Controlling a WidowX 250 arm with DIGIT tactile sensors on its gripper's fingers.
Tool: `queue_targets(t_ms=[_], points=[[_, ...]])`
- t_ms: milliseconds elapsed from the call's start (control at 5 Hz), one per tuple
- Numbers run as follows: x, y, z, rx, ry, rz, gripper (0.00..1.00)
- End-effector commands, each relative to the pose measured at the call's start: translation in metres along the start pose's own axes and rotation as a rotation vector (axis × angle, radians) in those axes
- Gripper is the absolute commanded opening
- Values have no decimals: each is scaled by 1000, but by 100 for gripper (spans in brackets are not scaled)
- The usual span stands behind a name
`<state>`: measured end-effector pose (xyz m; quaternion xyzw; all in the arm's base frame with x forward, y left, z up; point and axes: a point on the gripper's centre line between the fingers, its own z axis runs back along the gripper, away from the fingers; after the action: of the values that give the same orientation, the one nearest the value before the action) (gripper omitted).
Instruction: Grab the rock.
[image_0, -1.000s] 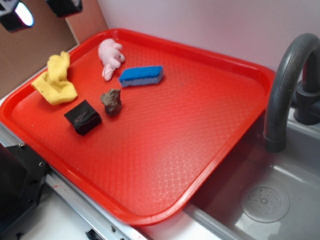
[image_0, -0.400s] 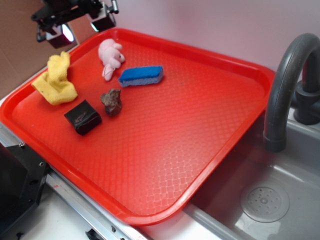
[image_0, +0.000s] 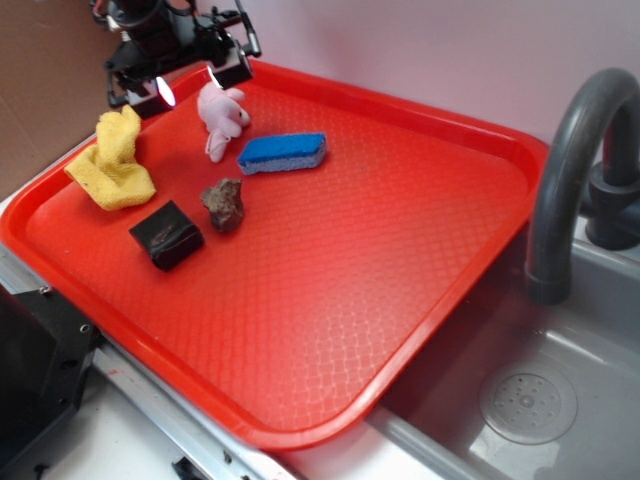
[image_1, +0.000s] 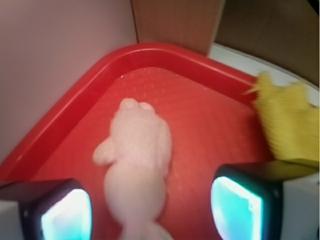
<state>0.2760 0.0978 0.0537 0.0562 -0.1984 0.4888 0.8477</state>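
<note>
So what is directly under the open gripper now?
Under the gripper lies the pink plush toy on the red plastic tray. The toy's lower end is cut off by the wrist picture. The brown-grey lumpy rock sits apart.

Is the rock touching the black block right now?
No, in the exterior view the rock sits apart from the black block.

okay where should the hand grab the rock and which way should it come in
Probably from straight above, closing across the rock's narrower middle. It lies low and lumpy on the tray, so there is no handle or edge to hook. The black block sits close on one side; set the fingers on the rock's two other, freer sides. The hand is open, above the pink toy.
</note>
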Motion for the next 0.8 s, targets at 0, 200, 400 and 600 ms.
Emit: queue_targets(t_ms=[0, 200, 400, 600], points=[[26, 1, -11, 4, -36, 49, 100], [22, -1, -22, 29, -29, 38, 100], [22, 1, -28, 28, -14, 49, 100], [16, 1, -30, 22, -5, 35, 0]])
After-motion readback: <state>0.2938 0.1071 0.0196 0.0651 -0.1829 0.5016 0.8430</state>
